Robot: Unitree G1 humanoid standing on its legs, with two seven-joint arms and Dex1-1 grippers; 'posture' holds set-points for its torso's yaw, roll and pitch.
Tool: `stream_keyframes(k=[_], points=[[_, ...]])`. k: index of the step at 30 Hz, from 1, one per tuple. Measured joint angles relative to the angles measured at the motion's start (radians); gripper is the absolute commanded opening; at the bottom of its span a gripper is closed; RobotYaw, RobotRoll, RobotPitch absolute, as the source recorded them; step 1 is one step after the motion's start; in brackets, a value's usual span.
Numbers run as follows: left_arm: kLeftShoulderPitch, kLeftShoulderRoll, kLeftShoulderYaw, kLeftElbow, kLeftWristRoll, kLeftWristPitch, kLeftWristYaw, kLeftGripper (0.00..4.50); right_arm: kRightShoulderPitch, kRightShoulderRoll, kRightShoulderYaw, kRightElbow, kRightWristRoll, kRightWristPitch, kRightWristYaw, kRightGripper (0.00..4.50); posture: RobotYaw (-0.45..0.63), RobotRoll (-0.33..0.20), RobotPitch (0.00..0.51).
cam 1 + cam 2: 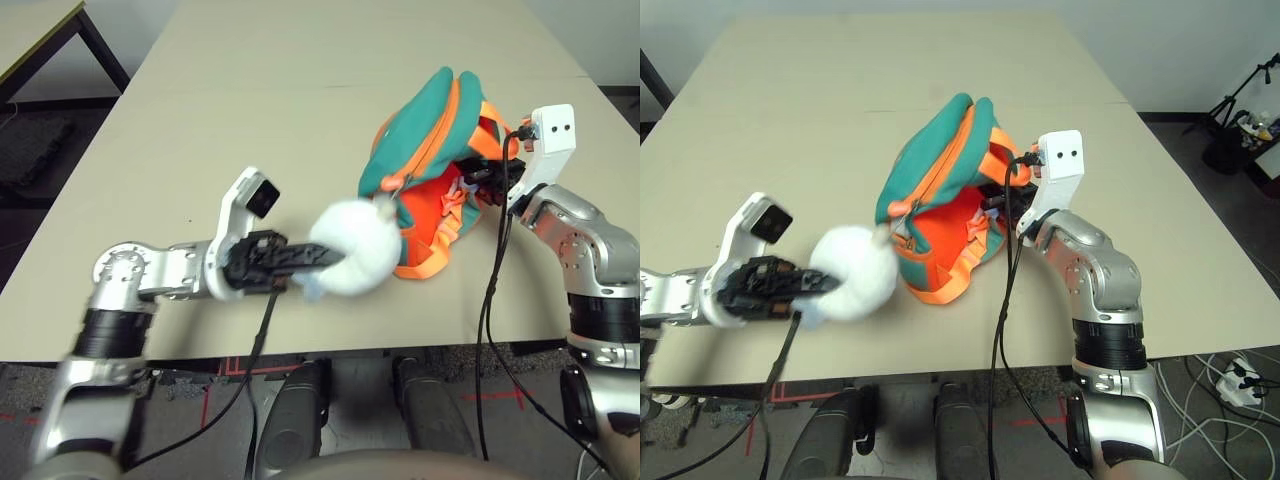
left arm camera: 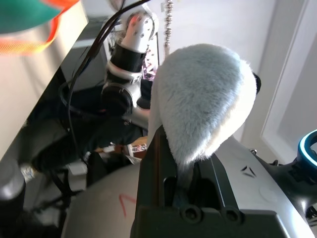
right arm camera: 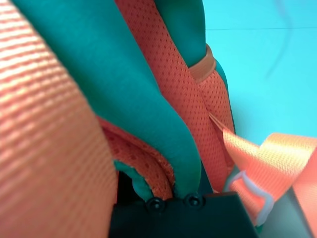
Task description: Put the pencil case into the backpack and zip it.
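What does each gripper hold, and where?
Left gripper: grey plush shark, by its narrow tail end. Right gripper: backpack, by its edge.

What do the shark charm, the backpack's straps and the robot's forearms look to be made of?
Shark charm: soft plush, likely synthetic; short fuzzy pile shows.
Straps: woven webbing, probably nylon or polyester; ribbed weave up close.
Forearms: smooth, glossy silver, metal or metallic-painted plastic; bright highlights.

We're seeing a plush shark charm (image 2: 203,94) showing short, fuzzy pile — its chain (image 2: 168,25) glinting like metal — while the backpack (image 1: 430,130) is showing smooth, matt cloth, its straps (image 3: 168,74) looking like meshed fabric, and the tabletop (image 1: 250,130) is looking smooth.
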Motion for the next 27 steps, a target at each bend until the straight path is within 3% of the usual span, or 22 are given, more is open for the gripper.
stream_keyframes(k=[5,15,22,27], points=[[0.050,0.002,-0.062,0.002,-0.005,-0.095,0.130,0.13,-0.005,0.001,0.004,0.003,0.000,0.000,0.002,0.11,0.07,0.000,0.217],[-0.037,-0.240,-0.039,0.129,-0.005,-0.256,0.545,0.13,-0.015,-0.001,0.001,0.038,-0.012,0.000,-0.013,0.11,0.07,0.000,0.210],[-0.148,-0.314,0.031,0.149,0.000,-0.132,0.486,0.13,-0.015,-0.003,-0.018,0.039,-0.022,0.000,-0.025,0.11,0.06,0.000,0.206],[-0.332,-0.332,0.094,0.187,0.007,-0.051,0.368,0.13,-0.015,-0.006,-0.031,0.036,-0.022,0.001,-0.020,0.11,0.08,0.000,0.208]])
